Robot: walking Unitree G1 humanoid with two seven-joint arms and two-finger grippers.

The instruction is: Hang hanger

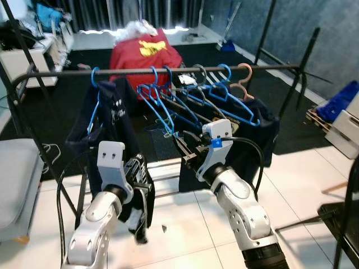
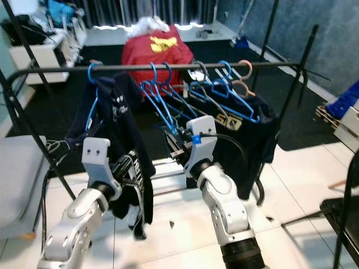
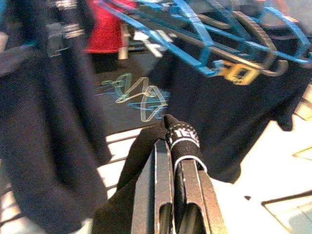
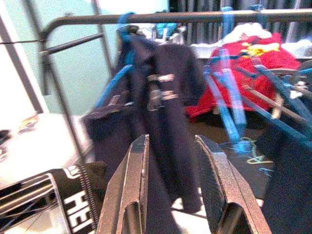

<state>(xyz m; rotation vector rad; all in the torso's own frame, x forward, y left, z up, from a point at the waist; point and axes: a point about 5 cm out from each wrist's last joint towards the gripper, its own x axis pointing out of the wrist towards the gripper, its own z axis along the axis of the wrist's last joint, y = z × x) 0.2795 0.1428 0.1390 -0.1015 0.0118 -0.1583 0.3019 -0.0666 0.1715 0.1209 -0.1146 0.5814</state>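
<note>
Below the rail (image 1: 168,70), left gripper (image 3: 178,146) clamps a black garment (image 3: 146,146) while right gripper (image 4: 173,161) gapes near blue hangers (image 1: 168,106).

Rail (image 1: 168,70): dark matt metal tube, smooth. Hangers (image 1: 168,103): blue glossy plastic; 1 at right end (image 1: 244,78) pinkish plastic. Dark shirt (image 1: 115,120) on left hanger: soft matt cloth, white print. Right garment (image 1: 255,131): dark matt cloth, yellow print. Red cloth heap (image 1: 145,56) far behind, matt. Floor (image 1: 303,185): pale glossy tiles. Left gripper (image 3: 176,161): scuffed dark metal fingers closed on black cloth with white lettering (image 3: 183,139). Right gripper (image 4: 171,165): bare, brushed finger faces, spread apart.
</note>
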